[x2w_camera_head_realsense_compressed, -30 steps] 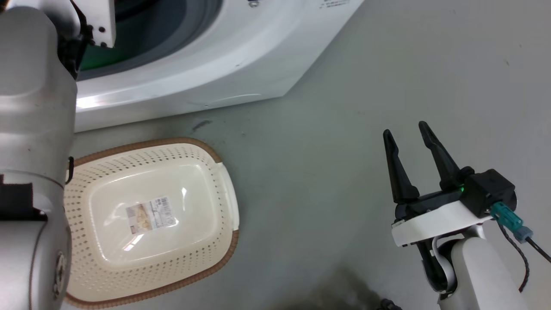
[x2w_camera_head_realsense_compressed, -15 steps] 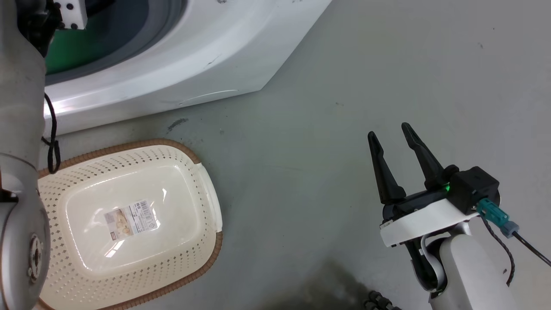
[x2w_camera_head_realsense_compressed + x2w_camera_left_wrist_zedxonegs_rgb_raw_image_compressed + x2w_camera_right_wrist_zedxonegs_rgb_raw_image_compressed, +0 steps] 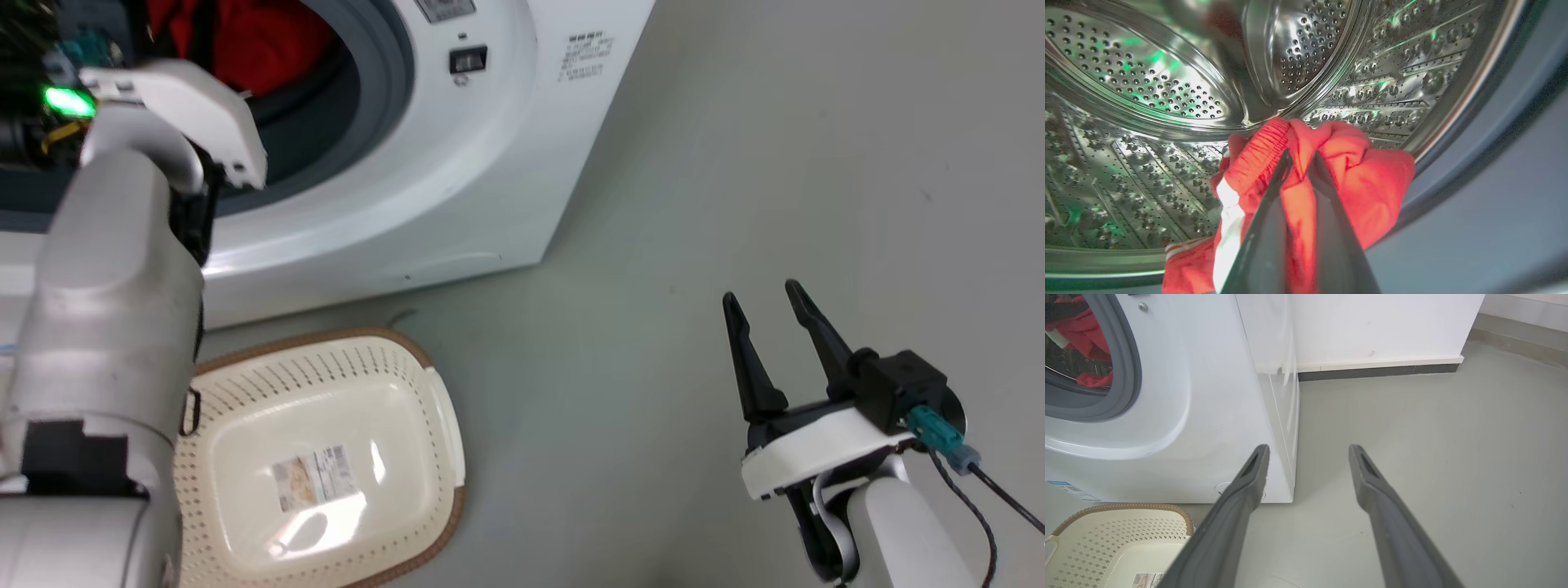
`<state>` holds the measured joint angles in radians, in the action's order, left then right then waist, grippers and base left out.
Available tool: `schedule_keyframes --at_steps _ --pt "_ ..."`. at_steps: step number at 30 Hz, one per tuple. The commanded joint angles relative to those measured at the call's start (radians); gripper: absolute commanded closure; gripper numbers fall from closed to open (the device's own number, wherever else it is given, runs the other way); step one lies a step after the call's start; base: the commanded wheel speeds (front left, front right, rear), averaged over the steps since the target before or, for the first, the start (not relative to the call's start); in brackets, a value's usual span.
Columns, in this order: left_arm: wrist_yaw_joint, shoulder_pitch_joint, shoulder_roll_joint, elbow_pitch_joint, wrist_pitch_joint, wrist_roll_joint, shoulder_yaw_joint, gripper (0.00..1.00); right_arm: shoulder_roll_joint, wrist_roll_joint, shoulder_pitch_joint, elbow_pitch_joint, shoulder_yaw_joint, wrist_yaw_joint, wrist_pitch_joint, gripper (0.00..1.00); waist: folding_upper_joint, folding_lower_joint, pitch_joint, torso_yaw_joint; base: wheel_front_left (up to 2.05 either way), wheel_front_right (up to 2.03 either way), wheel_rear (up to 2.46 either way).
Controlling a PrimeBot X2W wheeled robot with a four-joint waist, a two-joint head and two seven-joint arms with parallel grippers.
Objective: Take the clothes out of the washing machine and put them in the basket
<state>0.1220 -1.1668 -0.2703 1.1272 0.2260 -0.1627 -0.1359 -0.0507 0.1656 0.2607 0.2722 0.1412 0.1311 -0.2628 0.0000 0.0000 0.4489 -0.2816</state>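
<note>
1. My right pincer [image 3: 760,291] hangs over bare floor [image 3: 735,163], well apart from the work, its two fingers spread with nothing between them.
2. The basket [image 3: 269,384] sits on the floor just before the lower front edge of the washing machine [image 3: 490,188]. Nothing lies in it but the paper label [image 3: 314,478] on its bottom.
3. My left arm reaches through the porthole. In the left wrist view the left pincer [image 3: 1302,157] is closed on a fold of the clothes [image 3: 1355,171], red with white trim, lying on the drum [image 3: 1167,90] floor close to its front edge by the grey rim.
4. Judgement: the step in hand is the extraction. The grasp is made, the garment is not yet out.
5. The next move calls for drawing the left arm back clear of the rim without snagging trailing cloth, then lowering over the basket before releasing.
</note>
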Motion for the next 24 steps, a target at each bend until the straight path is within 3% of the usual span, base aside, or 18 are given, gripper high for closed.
schedule_keyframes --at_steps 1,5,18,24 --pt "-0.004 0.056 0.013 -0.032 0.029 -0.006 -0.001 1.0 0.001 -0.012 -0.027 0.009 -0.011 -0.001 0.006 0.0 0.0 0.0 -0.095 0.041 0.0 0.0 0.0" --pt "-0.015 0.129 0.026 -0.123 0.041 -0.02 0.017 1.0 0.001 -0.023 -0.052 0.009 -0.024 -0.001 0.023 0.0 0.0 0.0 -0.149 0.059 0.0 0.0 0.0" --pt "-0.042 0.556 0.095 -0.679 0.041 -0.052 0.127 1.0 0.001 -0.041 -0.162 -0.044 -0.067 -0.001 0.098 0.0 0.0 0.0 -0.307 0.122 0.0 0.0 0.0" --pt "-0.055 0.728 0.14 -0.893 0.042 -0.041 0.124 1.0 0.001 -0.052 -0.206 -0.079 -0.082 -0.001 0.131 0.0 0.0 0.0 -0.345 0.162 0.0 0.0 0.0"
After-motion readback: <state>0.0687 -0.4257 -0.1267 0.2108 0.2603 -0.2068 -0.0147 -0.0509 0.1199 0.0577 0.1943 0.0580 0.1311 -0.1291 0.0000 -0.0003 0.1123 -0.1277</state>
